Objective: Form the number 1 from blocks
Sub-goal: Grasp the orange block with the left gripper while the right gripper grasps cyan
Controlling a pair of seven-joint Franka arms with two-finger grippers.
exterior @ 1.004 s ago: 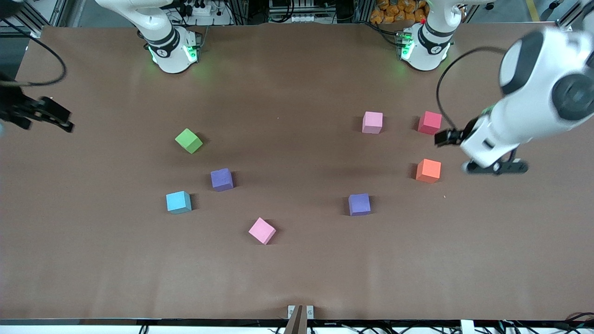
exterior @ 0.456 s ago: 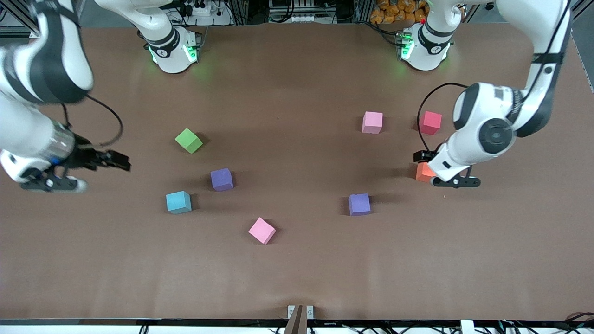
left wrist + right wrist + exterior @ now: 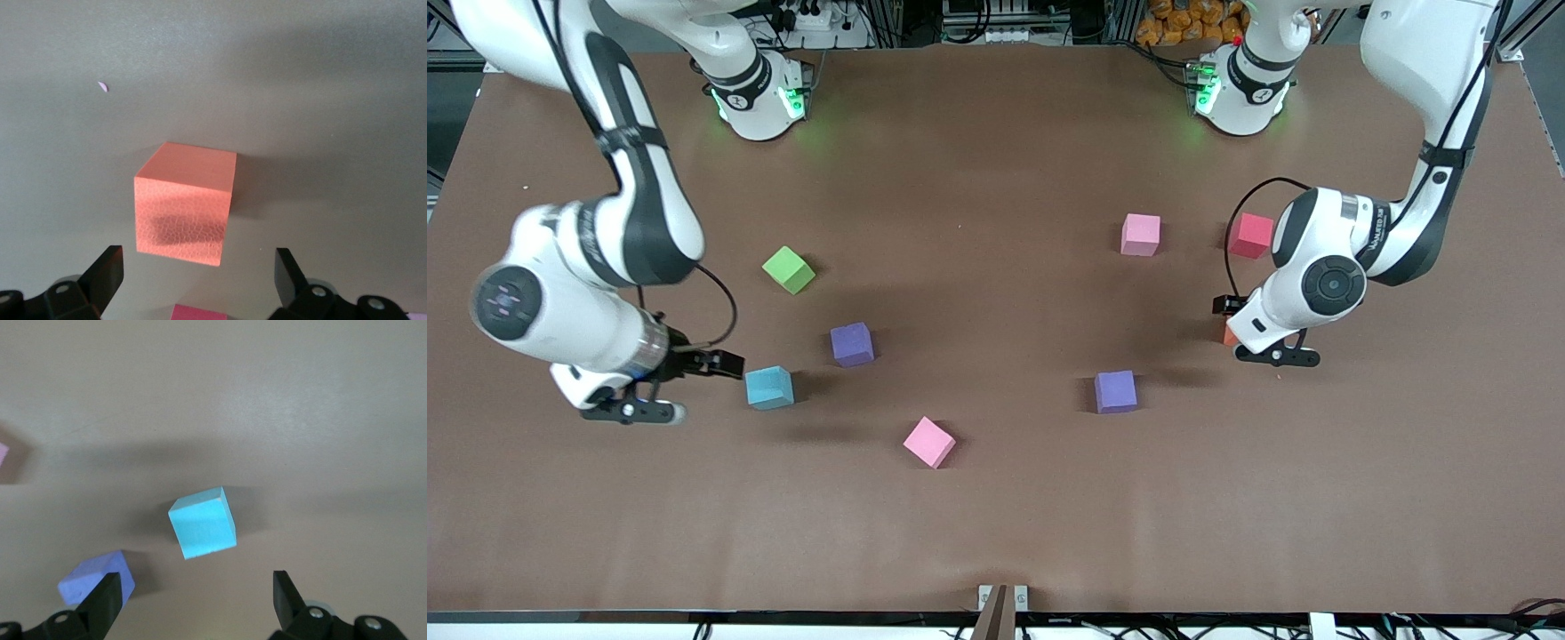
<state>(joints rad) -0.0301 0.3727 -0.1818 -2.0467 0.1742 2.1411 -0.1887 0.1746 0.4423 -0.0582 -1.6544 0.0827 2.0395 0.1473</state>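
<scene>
Left pincer (image 3: 199, 283) is over the orange block (image 3: 185, 203), jaws spread wide and released, nothing between them; in the front view the left pincer (image 3: 1249, 342) hides all but a sliver of the orange block (image 3: 1229, 336), which sits on the table (image 3: 996, 533) toward the left arm's end. Right pincer (image 3: 193, 603) is also released, jaws apart, empty, hanging high beside the sky blue block (image 3: 202, 523); from the front the right pincer (image 3: 680, 382) is just beside the sky blue block (image 3: 769, 388), on the side toward the right arm's end of the table, not touching as far as I can tell. One purple block (image 3: 852, 344) is near the sky blue one, slightly farther from the front camera; it also shows in the right wrist view (image 3: 97, 579). Second purple block (image 3: 1116, 392) lies nearer the front camera than the orange one, well apart from the first. Pale pink block (image 3: 1141, 235) sits beside the red cube (image 3: 1251, 236), both farther from the front camera than the orange block. A brighter pink cube (image 3: 929, 442), turned at an angle, is nearest the front camera. Green cube (image 3: 789, 269), also rotated, sits farther from the front camera than the first purple block. All cubes are flat on the table, none touching.
</scene>
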